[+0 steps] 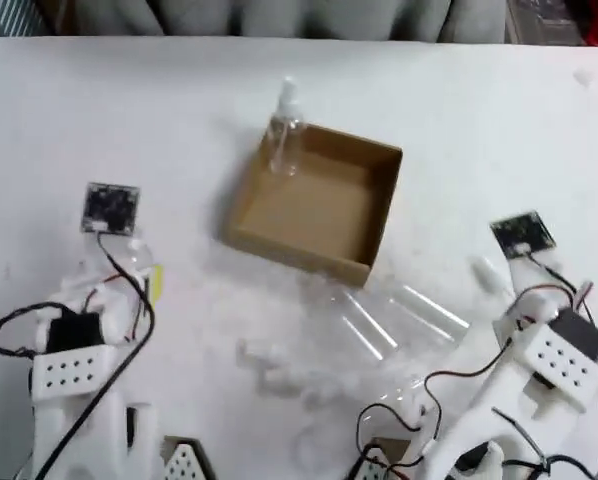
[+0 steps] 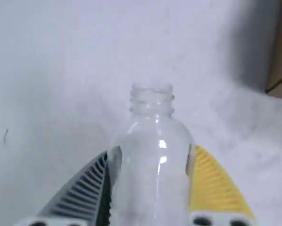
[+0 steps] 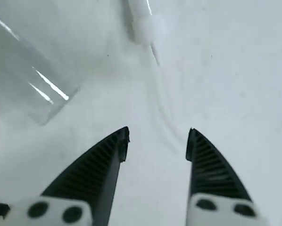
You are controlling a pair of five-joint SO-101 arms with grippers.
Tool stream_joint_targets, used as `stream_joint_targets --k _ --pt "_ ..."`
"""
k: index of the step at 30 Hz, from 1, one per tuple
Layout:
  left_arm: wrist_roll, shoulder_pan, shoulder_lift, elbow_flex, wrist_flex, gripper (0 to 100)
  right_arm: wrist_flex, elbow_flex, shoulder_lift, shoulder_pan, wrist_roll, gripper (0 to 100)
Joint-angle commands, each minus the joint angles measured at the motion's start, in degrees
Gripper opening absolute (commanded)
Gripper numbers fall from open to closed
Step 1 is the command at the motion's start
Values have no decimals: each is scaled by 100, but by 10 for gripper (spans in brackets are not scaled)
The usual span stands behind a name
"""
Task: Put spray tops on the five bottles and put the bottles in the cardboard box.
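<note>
My left gripper (image 2: 151, 153) is shut on a clear bottle (image 2: 152, 108) with a bare threaded neck and no top; a grey finger and a yellow finger (image 2: 211, 183) press its sides. From above, that gripper (image 1: 139, 270) is at the table's left. The cardboard box (image 1: 374, 255) sits mid-table, and a bottle with a spray top (image 1: 284, 130) stands in its far left corner. My right gripper (image 3: 158, 139) is open over bare table, a white spray top (image 3: 143, 21) just beyond its tips and a lying clear bottle (image 3: 23, 80) beside it.
Clear bottles (image 1: 399, 320) lie on the table in front of the box, between the arms. Loose white spray tops (image 1: 269, 365) lie near the front middle, and one spray top (image 1: 484, 272) sits by the right arm (image 1: 544, 360). The table's far side has free room.
</note>
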Motion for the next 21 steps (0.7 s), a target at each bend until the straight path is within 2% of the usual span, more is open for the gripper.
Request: stream_joint_targets --k 1,5,14,21 --pt "97 -119 -180 -9 -220 20 163 -571 -57 -532 79 179" --pt "97 -145 -171 -9 -211 20 163 -985 541 -892 53 217" --pt "70 -119 -198 70 -246 20 163 -3024 3582 -1297 79 225" --pt "53 -127 -198 97 -246 20 620 -4299 5279 -1323 88 224"
